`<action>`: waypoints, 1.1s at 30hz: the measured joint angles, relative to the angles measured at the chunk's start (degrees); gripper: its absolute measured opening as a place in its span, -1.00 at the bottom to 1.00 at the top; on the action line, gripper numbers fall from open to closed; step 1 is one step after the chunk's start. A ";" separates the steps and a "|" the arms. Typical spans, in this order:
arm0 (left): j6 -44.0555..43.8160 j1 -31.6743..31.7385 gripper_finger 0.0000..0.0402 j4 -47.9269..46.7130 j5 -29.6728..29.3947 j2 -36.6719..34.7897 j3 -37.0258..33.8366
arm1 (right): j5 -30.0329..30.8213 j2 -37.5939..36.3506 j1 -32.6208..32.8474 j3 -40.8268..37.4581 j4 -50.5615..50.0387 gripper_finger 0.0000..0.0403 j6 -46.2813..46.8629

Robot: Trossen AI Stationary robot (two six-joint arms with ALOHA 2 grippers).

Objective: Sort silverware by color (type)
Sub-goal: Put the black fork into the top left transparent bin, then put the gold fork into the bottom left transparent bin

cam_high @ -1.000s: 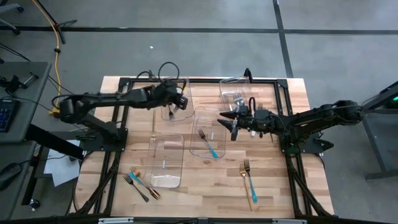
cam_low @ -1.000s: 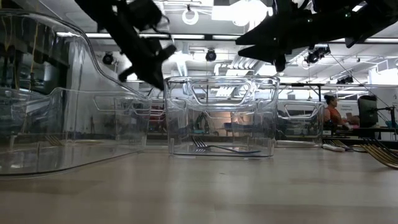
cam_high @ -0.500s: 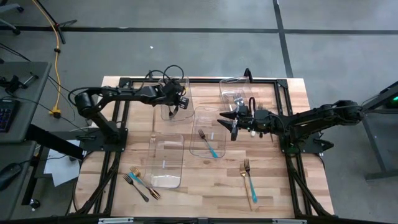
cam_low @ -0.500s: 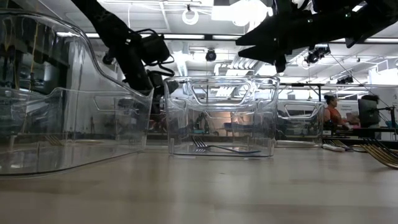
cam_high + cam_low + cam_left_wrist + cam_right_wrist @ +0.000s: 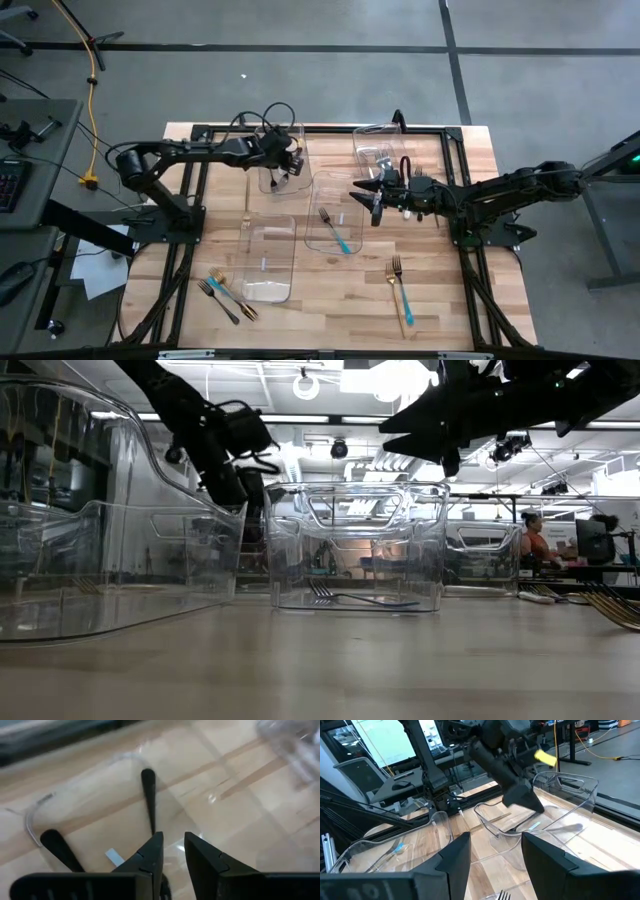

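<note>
My left gripper (image 5: 173, 842) is over the far-left clear bin (image 5: 280, 150), pointing steeply down into it, fingers a little apart with nothing between them. A black utensil (image 5: 148, 795) lies on the bin's floor, running away from my fingertips; it passes behind one finger and shows again through the gap. A second black utensil (image 5: 60, 850) lies beside it. My right gripper (image 5: 365, 198) hangs open above the table's middle. A teal-handled fork (image 5: 338, 232) lies in the middle bin (image 5: 335, 190). My left gripper stands over the black utensil (image 5: 152, 827). One finger (image 5: 150, 855) hides part of it, so I cannot tell whether it touches. The utensil lies flat on the bin's floor.
Two more clear bins stand at the far right (image 5: 378, 150) and the near left (image 5: 268, 258). A gold fork with a teal handle (image 5: 400, 290) lies near the front right. Several forks (image 5: 225, 295) lie at the front left. Black frame rails run along both sides of the table.
My left gripper has gone down toward the far-left bin and tipped more steeply, now reaching inside its walls. My right arm has kept still.
</note>
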 joint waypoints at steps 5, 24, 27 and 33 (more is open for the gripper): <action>1.11 0.96 -0.62 0.10 4.85 -7.81 0.00 | 0.00 0.00 0.00 0.00 0.02 -0.15 0.00; 26.80 -38.10 -0.74 34.99 -14.83 -38.52 -23.98 | 0.00 0.00 -0.04 0.01 1.73 -0.15 -4.58; 29.32 -39.50 -0.75 39.87 -16.22 -40.07 -27.53 | 0.00 0.00 -0.04 0.00 2.03 -0.15 -5.93; 31.64 -39.74 -0.76 42.20 -16.33 -40.53 -29.31 | 0.02 -0.02 -0.04 0.00 6.29 -0.15 -10.77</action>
